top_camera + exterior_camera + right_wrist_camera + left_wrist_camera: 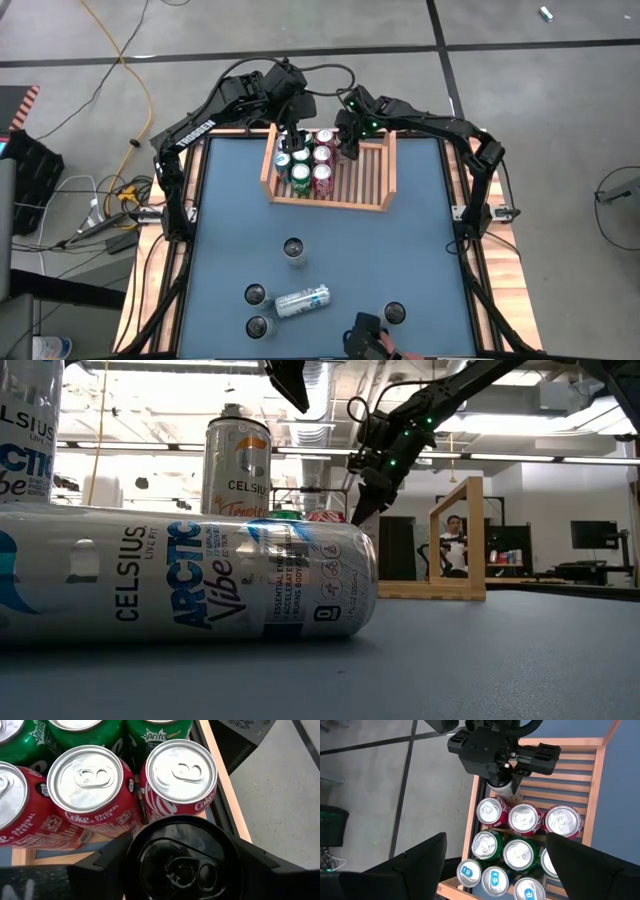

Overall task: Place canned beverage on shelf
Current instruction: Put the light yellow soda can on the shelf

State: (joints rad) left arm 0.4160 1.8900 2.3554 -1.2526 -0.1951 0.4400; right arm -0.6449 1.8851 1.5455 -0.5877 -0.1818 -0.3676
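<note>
The wooden shelf [365, 175] stands at the table's far middle. Its left part holds rows of blue [494, 879], green [519, 854] and red cans [524, 817], standing upright. My right gripper [182, 862] is over the far end of these rows, shut on a black-topped can [182, 865] next to the red cans. In the left wrist view the can's pale and red body [502, 790] shows below the right gripper [506, 762]. My left gripper [495, 870] hangs open above the shelf's left side, touching nothing. My right gripper holds the black-topped can by its upper wall, just below the rim [137, 845], pinched between its two fingers [107, 855], one on each side. The fingers slant down from the table's far right. The can stands upright beside a red can [180, 775]; its foot is hidden.
Several loose cans stand on the blue table's near half [294, 247] [256, 294] [394, 313], and a Celsius can [302, 301] lies on its side among them. A person's hand [372, 340] shows at the near edge. The shelf's right half [372, 160] is bare slats.
</note>
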